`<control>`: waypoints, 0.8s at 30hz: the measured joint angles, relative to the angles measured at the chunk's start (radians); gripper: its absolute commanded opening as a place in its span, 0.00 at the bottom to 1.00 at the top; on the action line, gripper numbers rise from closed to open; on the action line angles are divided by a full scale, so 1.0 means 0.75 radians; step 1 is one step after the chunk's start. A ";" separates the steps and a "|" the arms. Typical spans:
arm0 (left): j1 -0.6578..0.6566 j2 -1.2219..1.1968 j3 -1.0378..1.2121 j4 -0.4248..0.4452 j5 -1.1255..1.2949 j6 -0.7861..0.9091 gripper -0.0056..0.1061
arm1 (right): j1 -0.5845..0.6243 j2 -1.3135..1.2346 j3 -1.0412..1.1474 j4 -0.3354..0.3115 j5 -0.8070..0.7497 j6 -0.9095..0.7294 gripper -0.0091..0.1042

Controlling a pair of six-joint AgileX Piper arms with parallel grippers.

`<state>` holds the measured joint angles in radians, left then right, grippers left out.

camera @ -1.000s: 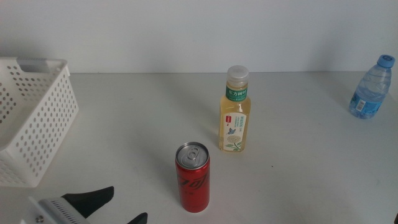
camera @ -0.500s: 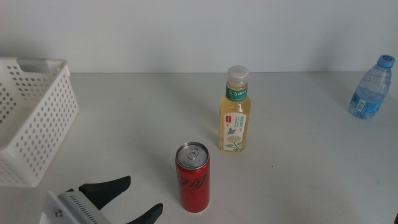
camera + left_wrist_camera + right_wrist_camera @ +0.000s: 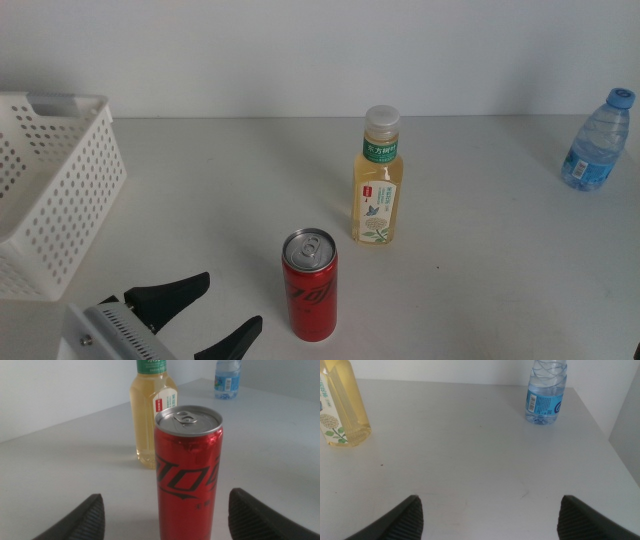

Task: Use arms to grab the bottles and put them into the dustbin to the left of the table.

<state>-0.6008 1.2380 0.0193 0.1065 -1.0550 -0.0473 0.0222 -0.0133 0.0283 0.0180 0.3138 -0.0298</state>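
A slim red soda can (image 3: pixel 310 287) stands upright near the table's front edge. My left gripper (image 3: pixel 222 308) is open just to its left, jaws pointing at it and not touching; the left wrist view shows the can (image 3: pixel 188 470) centred between the wide-spread jaws of the left gripper (image 3: pixel 165 515). Behind the can stands the yellow tea bottle (image 3: pixel 379 187) with a white cap. The small water bottle (image 3: pixel 597 141) is at the far right edge. My right gripper (image 3: pixel 487 512) is open, out of the middle view, facing the water bottle (image 3: pixel 546 391) from a distance.
The white perforated dustbin (image 3: pixel 60 190) sits at the table's left side, behind my left arm. Bare grey-white tabletop (image 3: pixel 480 270) lies between the bottles. A pale wall backs the table.
My left gripper has come in from the lower left toward the red can, most of it in the first half second. Nothing else has moved.
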 measured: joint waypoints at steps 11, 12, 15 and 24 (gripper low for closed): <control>0.000 0.020 -0.001 -0.001 -0.080 -0.023 0.78 | 0.000 0.000 0.000 0.000 0.000 0.000 0.69; 0.000 0.037 -0.006 -0.001 -0.079 -0.038 0.78 | 0.000 0.000 0.000 0.000 0.000 0.000 0.69; 0.000 0.115 -0.047 0.010 -0.080 -0.062 0.78 | 0.000 0.000 0.000 0.000 0.000 0.000 0.69; 0.000 0.394 -0.175 0.126 -0.107 -0.117 0.78 | 0.000 0.000 0.000 0.000 0.000 0.000 0.69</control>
<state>-0.6008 1.5338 -0.1120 0.2012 -1.1354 -0.1349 0.0222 -0.0133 0.0283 0.0180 0.3138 -0.0298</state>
